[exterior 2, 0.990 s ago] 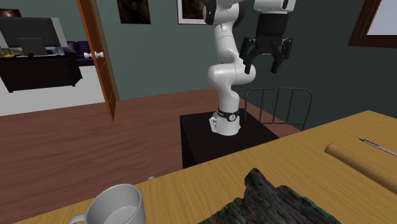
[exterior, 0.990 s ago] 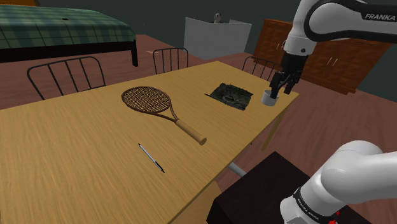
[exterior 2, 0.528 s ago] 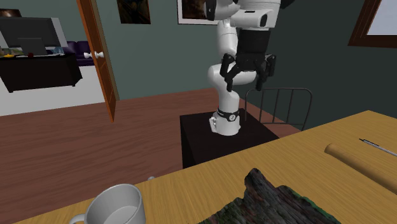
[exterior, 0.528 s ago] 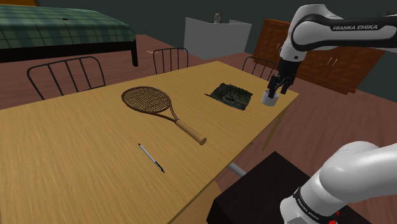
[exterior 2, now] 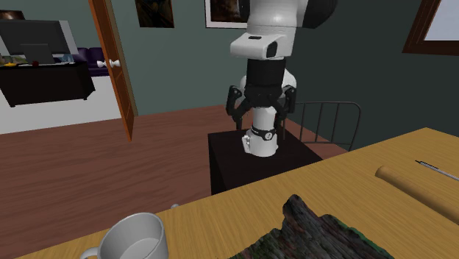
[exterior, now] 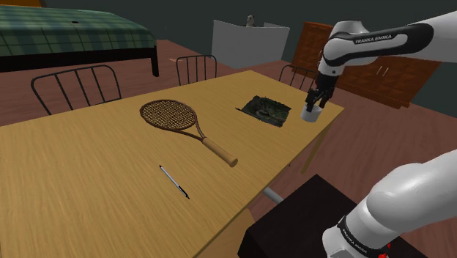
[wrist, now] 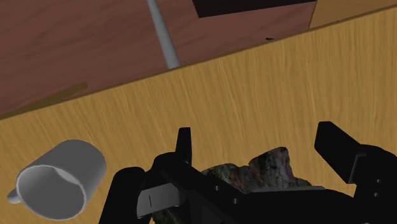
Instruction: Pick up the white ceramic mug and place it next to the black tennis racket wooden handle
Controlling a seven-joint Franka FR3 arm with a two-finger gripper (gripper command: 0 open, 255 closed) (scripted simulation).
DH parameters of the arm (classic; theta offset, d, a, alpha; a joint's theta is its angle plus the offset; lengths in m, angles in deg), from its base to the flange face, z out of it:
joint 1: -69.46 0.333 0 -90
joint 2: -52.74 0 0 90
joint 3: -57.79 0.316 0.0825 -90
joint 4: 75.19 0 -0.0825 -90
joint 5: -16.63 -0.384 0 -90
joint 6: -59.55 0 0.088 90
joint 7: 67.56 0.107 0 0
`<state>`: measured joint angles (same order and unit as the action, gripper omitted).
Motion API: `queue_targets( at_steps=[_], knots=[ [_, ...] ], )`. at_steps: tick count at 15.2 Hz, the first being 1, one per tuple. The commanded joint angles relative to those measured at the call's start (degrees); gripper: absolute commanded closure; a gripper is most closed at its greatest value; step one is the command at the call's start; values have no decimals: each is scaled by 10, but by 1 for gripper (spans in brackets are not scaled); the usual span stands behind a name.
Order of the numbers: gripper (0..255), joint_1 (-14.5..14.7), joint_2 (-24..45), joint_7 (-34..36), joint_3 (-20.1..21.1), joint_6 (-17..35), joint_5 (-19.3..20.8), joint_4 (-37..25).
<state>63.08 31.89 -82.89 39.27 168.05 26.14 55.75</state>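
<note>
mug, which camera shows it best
The wrist view: the whole mug shows, rim, hollow and handle, standing apart from the open fingers. The shoulder view has it far off, partly behind the fingers; the second exterior view cuts off its base.

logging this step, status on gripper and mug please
Gripper open, empty, above the table. Mug upright near table edge, not gripped, off to the gripper's side. Dark rough slab beside mug.

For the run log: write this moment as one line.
gripper: open, empty | mug: upright on table, off to gripper's side, not grasped | racket: flat on table | step: grasp not yet done
</note>
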Motion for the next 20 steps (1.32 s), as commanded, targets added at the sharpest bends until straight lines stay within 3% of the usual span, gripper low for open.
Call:
queue_targets(
  at_steps=[1, 11, 20],
  knots=[
    [0, -2, 41, -23, -19, 25, -4, -20],
    [0, -29, 255, -152, -83, 98, -85, -163],
    [0, -107, 463, -253, -80, 95, -188, -363]
  ],
)
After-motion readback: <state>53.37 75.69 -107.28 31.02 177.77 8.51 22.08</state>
